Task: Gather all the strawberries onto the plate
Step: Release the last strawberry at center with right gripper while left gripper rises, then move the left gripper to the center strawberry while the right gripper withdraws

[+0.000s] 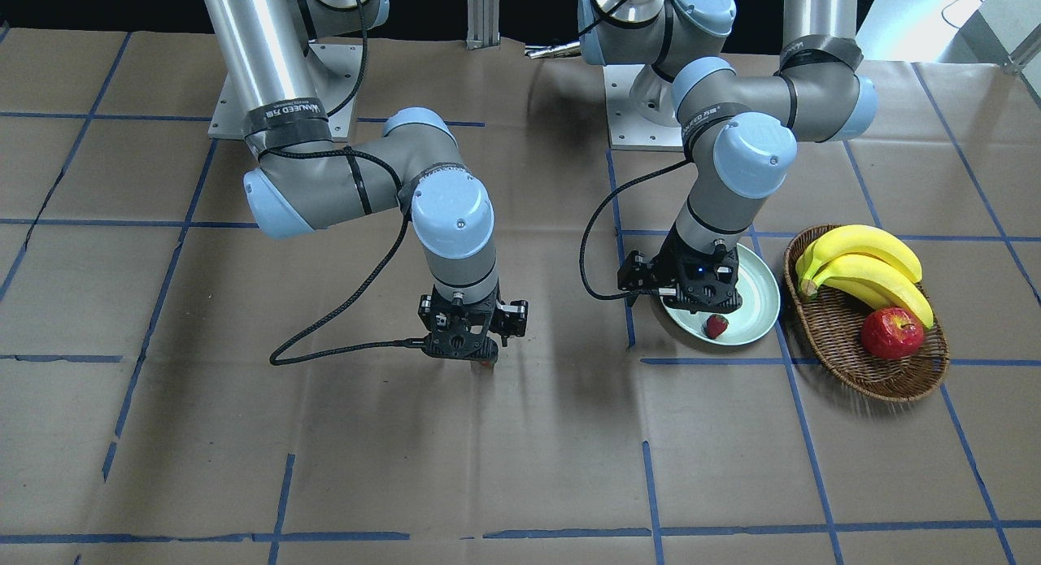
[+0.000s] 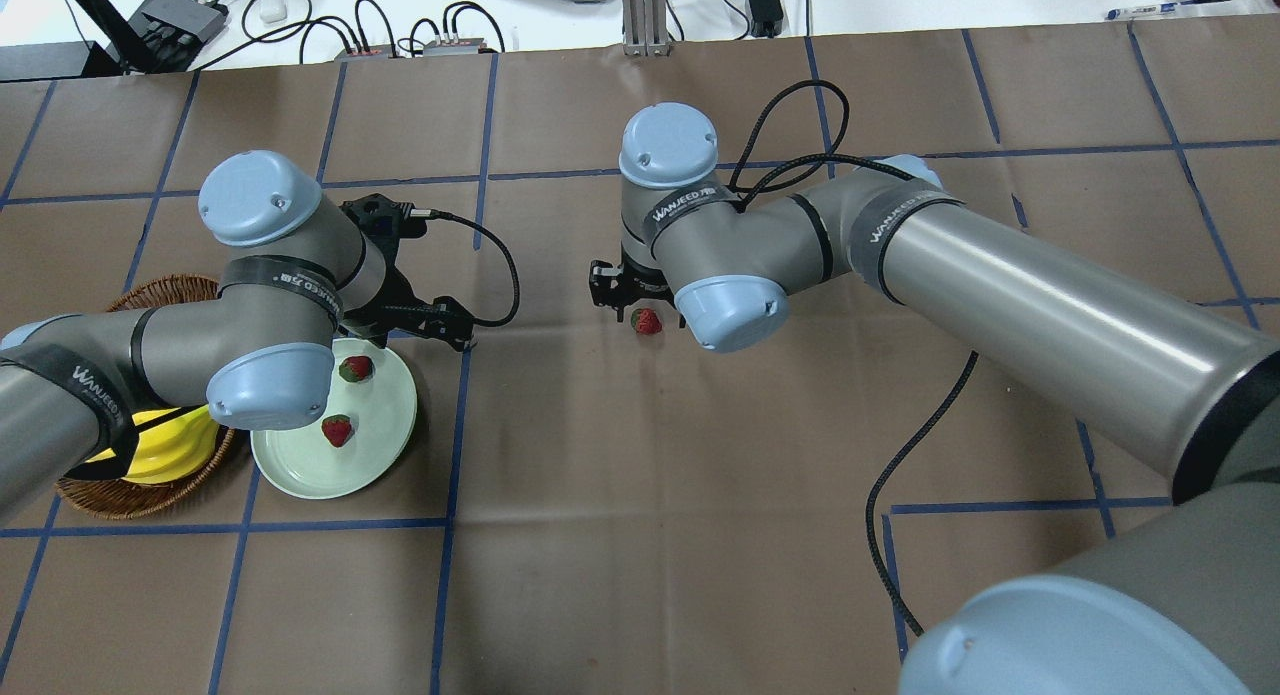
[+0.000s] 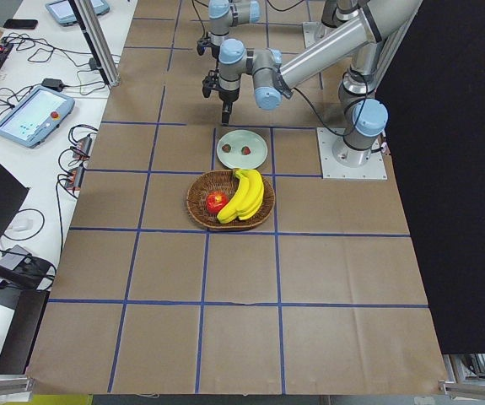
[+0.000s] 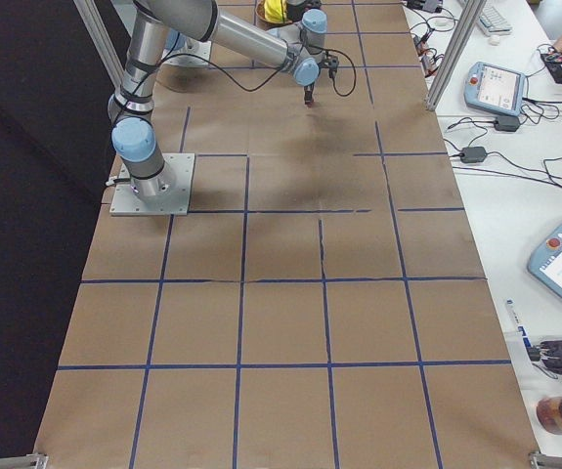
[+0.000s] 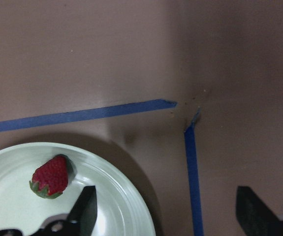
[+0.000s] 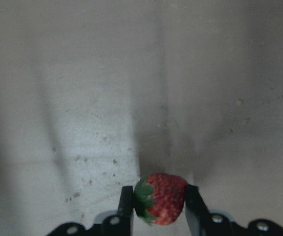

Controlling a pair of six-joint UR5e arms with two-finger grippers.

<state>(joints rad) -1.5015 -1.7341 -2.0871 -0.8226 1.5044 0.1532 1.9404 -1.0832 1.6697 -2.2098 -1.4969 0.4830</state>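
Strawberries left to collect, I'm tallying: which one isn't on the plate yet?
The strawberry between the right pincer's opening fingers, mid-table; the other two lie on the plate.

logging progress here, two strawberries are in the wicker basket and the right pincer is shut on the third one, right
Not quite. The two strawberries lie on the plate, not in the wicker basket, as the overhead exterior view shows. The right pincer is opening, not shut on the third strawberry, seen in the right wrist view.
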